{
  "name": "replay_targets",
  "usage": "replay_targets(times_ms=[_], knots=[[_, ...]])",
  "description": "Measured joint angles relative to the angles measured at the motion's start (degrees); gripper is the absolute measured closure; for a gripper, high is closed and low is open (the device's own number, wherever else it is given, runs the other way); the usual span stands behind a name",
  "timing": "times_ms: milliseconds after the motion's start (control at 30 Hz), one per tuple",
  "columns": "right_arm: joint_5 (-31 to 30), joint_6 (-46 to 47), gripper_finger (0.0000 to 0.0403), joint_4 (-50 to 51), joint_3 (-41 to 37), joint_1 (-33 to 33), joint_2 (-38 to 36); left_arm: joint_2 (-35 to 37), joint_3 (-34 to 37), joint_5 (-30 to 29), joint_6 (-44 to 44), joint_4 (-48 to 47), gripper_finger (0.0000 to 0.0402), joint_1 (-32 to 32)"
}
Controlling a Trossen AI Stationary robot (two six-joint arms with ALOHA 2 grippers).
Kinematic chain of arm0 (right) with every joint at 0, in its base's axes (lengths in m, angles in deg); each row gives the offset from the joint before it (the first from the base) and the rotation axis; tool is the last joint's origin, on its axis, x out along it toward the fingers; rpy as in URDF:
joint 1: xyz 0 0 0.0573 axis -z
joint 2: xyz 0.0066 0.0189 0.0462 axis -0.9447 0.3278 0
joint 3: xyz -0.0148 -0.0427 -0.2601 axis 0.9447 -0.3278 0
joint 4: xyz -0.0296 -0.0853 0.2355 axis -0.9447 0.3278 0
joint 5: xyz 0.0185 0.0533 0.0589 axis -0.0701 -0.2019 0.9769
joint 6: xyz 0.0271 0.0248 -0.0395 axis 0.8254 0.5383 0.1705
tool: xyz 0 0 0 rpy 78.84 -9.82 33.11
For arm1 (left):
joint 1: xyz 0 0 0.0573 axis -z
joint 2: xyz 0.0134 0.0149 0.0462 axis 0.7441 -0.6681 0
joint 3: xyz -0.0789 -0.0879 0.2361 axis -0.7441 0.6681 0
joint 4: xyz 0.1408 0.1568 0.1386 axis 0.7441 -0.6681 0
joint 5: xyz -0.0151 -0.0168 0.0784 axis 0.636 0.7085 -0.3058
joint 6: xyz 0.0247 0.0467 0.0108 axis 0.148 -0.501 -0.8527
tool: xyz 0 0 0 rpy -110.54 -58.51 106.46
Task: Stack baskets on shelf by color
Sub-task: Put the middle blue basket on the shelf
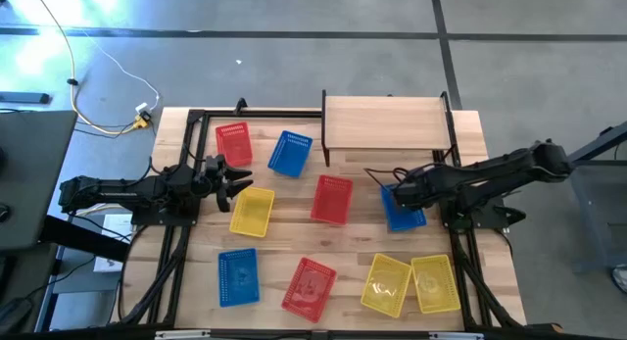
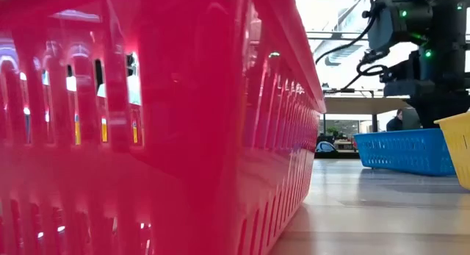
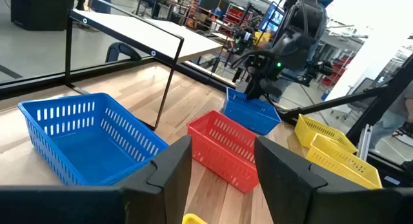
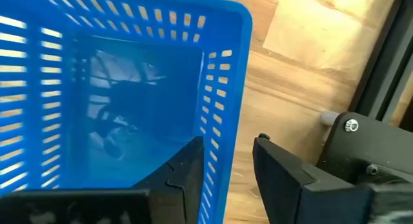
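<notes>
So here's where we're at with the shelf (image 1: 386,121) as our reference point: it sits at the far edge of the table (image 1: 343,286), nothing on its plank top.

Our right gripper (image 1: 396,194) is just in front of the shelf's right end, down at a blue basket (image 1: 404,211). In the right wrist view its fingers (image 4: 187,169) straddle the basket's side wall, one inside and one outside, with a little gap on either side, so the jaws are parted around the rim and not squeezing it as far as we can see.

Our left gripper (image 1: 235,179) is off to the left of the shelf and a bit nearer to us, hovering over the table with jaws partly open and nothing in them. A yellow basket (image 1: 253,211) lies right next to it.

Rest of the baskets, all loose on the table:
- a red basket (image 1: 233,143) and a second blue basket (image 1: 290,153) just left of the shelf
- another red basket (image 1: 332,199) in front of the shelf's left half
- well in front of the shelf, near the front edge: a third blue basket (image 1: 237,276), a third red basket (image 1: 310,284), and two yellow baskets (image 1: 411,283) overlapping each other
</notes>
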Motion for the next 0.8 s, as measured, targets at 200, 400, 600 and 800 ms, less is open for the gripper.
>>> replay_targets(times_ms=[200,400,600,800], knots=[[2.97,-0.44,0.0298,-0.91,-0.02,0.0,3.8,0.0,0.01,0.0,0.0,0.0,0.0245,0.0],[5.01,-1.03,0.0385,-1.17,0.05,0.02,4.57,0.0,0.0,0.02,-0.02,0.0,0.0245,0.0],[7.02,-1.04,0.0395,0.97,2.8,0.02,4.52,0.0,0.01,0.02,-0.02,0.02,0.0245,-0.01],[7.73,-1.59,0.0401,2.23,7.89,-0.02,3.24,0.0,0.0,0.02,0.0,0.0,0.0245,-0.02]])
